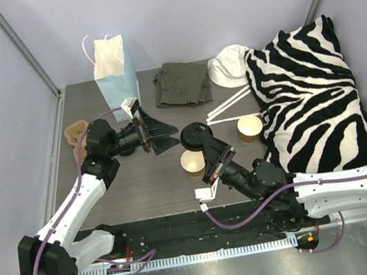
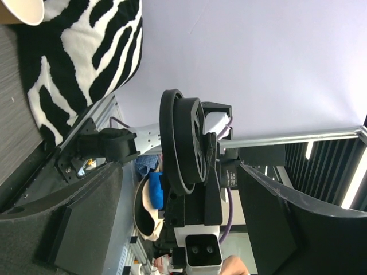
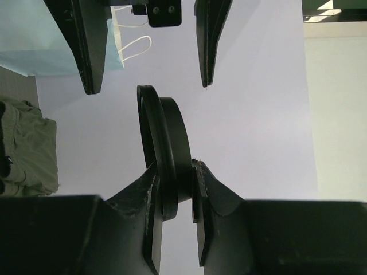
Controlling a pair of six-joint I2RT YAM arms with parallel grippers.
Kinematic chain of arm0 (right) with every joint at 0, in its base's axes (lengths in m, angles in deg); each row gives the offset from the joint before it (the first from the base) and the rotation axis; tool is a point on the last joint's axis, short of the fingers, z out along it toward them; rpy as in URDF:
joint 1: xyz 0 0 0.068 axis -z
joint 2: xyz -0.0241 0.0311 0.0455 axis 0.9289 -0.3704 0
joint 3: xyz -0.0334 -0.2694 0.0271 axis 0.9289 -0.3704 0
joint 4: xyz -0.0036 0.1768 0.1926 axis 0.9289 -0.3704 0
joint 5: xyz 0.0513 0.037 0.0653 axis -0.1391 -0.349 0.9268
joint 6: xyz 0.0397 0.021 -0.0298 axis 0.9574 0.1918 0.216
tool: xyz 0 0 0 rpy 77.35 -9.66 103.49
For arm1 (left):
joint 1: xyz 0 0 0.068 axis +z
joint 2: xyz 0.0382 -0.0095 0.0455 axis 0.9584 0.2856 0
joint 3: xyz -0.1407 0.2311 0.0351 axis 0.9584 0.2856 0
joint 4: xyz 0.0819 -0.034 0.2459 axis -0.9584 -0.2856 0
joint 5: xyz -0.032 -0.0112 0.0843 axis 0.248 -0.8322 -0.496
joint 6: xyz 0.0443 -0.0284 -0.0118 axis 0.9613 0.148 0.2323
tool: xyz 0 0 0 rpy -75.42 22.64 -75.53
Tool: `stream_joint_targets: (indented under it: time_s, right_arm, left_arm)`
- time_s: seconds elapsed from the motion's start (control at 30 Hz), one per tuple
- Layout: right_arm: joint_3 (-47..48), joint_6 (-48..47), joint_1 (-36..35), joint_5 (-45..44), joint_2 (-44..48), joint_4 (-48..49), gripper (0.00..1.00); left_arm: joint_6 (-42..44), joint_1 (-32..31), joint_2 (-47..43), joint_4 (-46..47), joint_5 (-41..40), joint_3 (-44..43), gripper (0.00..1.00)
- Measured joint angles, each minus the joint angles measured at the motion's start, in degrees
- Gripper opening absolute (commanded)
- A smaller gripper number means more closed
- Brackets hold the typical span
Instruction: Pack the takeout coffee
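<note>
The coffee stood in two parts. Its small tan paper cup (image 1: 192, 163) sat upright on the table near the middle, mouth open and white inside, with no lid on it. The round black lid (image 1: 196, 136) was up off the table just behind the cup, held about level with its top facing up. It was pinched at its edge between the fingers of the right gripper (image 1: 202, 143), and its raised centre and stepped rim showed clearly in the right wrist view (image 3: 166, 149).
</note>
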Motion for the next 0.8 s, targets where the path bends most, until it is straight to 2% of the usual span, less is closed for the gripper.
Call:
stream_joint_targets:
  time_s: [0.3,0.53,0.63,0.67,0.7,0.77,0.8]
  right_arm:
    - [0.00,-0.72,-0.55,-0.52,-0.39,0.02,0.01]
    - [0.00,-0.70,-0.70,-0.63,-0.39,-0.04,0.01]
    - [0.00,-0.66,-0.74,-1.01,-0.39,-0.37,0.01]
    - [0.00,-0.66,-0.76,-1.33,-0.39,-0.79,0.04]
    - [0.00,-0.66,-0.76,-1.51,-0.39,-1.11,0.15]
    - [-0.04,-0.52,-0.74,-2.49,-0.39,-2.47,0.28]
    - [-0.04,0.00,-0.74,-2.95,-0.33,-3.04,0.41]
  left_arm:
    - [-0.31,-4.17,2.75,2.36,-1.40,-0.39,0.56]
    - [0.02,-6.21,5.11,2.80,-1.33,-1.60,0.43]
    - [-0.07,-6.82,5.95,3.34,-1.25,-1.97,0.26]
    - [-0.33,-6.84,6.25,3.72,-1.22,-2.19,0.11]
    - [-0.57,-6.84,6.49,3.91,-1.16,-2.34,0.06]
    - [-1.18,-6.82,6.93,4.46,-1.01,-2.71,0.00]
    - [-1.18,-6.82,7.13,4.50,-0.85,-2.82,0.00]
